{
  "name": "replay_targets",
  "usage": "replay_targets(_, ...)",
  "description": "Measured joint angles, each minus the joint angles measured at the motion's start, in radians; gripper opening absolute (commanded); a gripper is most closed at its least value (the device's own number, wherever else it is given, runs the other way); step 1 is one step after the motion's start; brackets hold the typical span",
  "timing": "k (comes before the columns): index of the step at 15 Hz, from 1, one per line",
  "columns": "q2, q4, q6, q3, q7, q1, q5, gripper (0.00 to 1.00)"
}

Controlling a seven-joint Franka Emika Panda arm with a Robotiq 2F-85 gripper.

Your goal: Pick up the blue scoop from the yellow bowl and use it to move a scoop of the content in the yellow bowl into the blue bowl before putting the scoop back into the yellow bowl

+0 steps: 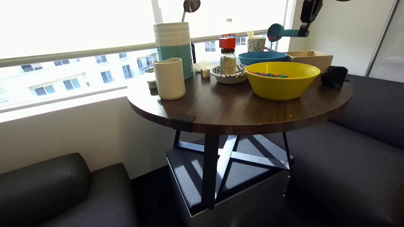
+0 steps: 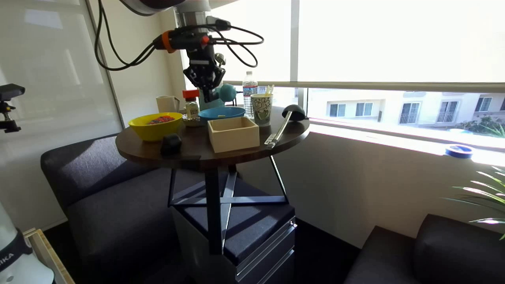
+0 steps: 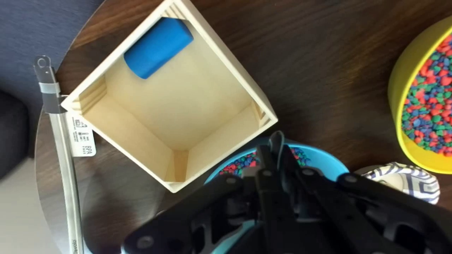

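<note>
My gripper [image 1: 303,30] is shut on the handle of the blue scoop [image 1: 275,32] and holds it in the air above the blue bowl [image 1: 263,57]. The scoop is turned on its side, with a few coloured bits at its lower lip. An exterior view also shows the gripper [image 2: 211,96], the scoop's cup [image 2: 227,93] and the blue bowl [image 2: 221,113]. In the wrist view, the handle end [image 3: 277,137] sticks out between the fingertips, and red, green and blue bits lie in the blue bowl [image 3: 328,162]. The yellow bowl [image 1: 284,86] holds more bits [image 3: 429,116].
A wooden box [image 2: 234,138] with a blue cylinder [image 3: 159,47] stands against the blue bowl's side. A ladle [image 2: 284,126], paper cup [image 2: 262,108], water bottle [image 2: 249,92], red-capped jar [image 1: 228,63], patterned dish [image 1: 229,79] and black object [image 2: 171,144] stand around the bowls.
</note>
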Motion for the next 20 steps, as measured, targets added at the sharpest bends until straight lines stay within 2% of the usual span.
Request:
replay_targets(10,-0.08,-0.126,0.179,0.058,0.104,0.019,-0.315,0.02)
replay_targets(18,-0.098,-0.175,0.29,0.077,0.155,0.019,-0.451,0.02)
replay_targets(20,-0.098,-0.178,0.294,0.08,0.156,0.02,-0.453,0.02)
